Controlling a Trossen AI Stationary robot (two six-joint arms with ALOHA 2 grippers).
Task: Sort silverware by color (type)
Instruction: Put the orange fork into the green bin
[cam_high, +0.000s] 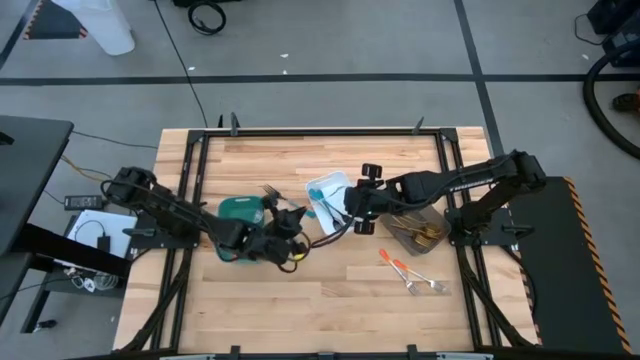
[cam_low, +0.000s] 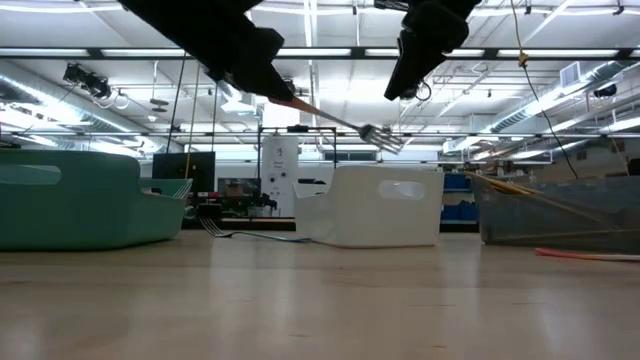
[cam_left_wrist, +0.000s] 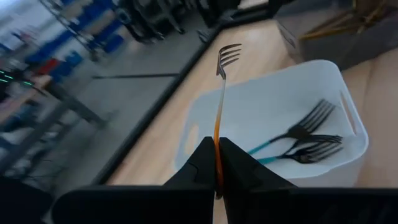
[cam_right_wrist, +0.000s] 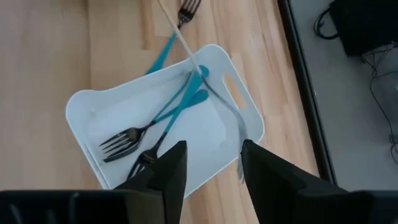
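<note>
Left gripper (cam_left_wrist: 217, 177) clamps orange fork (cam_left_wrist: 219, 106) by handle end, tines up and clear of table, likely for carrying to teal tray; fork hangs beside white tray (cam_left_wrist: 348, 158), not in it; right gripper (cam_right_wrist: 211, 171) hovers over that tray, fingers apart, empty; blue forks (cam_right_wrist: 149, 134) lie inside, sorted by colour.

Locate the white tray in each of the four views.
High view: white tray at table centre, under the right gripper.
Low view: centre, standing on the tabletop.
Left wrist view: ahead, holding blue-handled forks.
Right wrist view: directly below the open fingers.
Shared landmark: the blue-handled forks inside it.
</note>
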